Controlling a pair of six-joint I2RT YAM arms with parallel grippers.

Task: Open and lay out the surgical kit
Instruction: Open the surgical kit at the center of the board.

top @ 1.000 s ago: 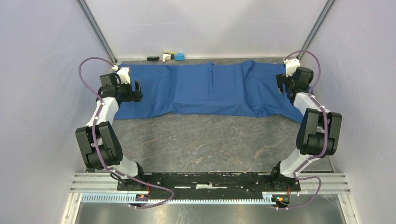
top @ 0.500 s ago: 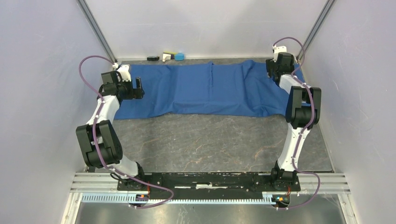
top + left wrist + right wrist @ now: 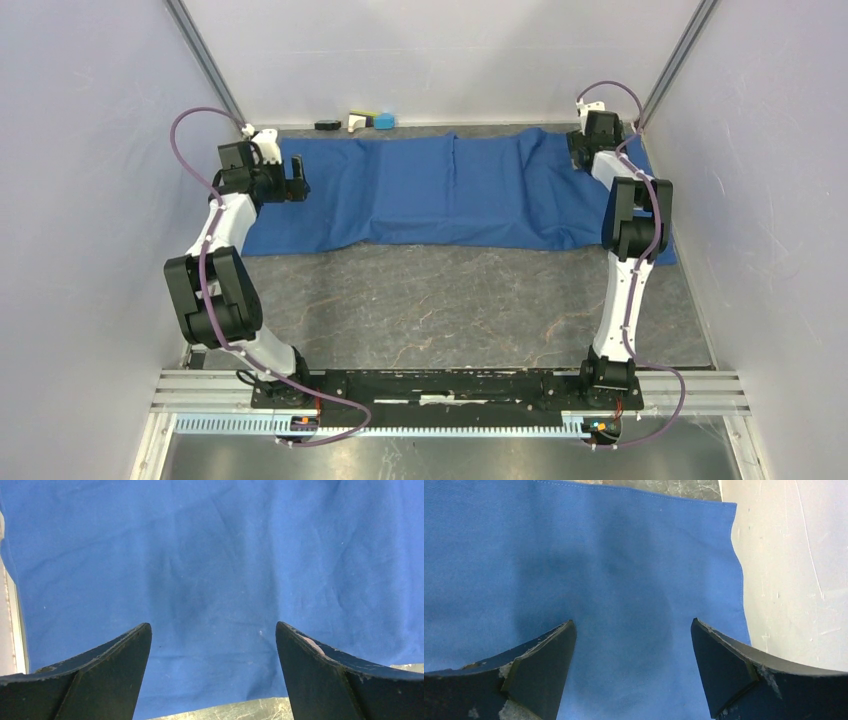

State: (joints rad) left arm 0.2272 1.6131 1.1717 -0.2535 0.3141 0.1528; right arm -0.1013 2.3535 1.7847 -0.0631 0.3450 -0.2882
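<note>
— Now, what is seen to differ from a second ago?
— The right arm is stretched farther out. The right gripper is carried from the right side of the large blue cloth wrap to its far right corner. The left gripper is shifted only slightly toward the far edge.
— Where is the wrap laid?
— It is spread flat across the far half of the grey marbled table, beneath both grippers.
— And the jaws?
— Both pairs are held wide apart above the fabric. Between the left pair only blue cloth is seen, its near hem just below them. Beside the right pair the cloth's stitched edge is seen, with a pale surface beyond.
</note>
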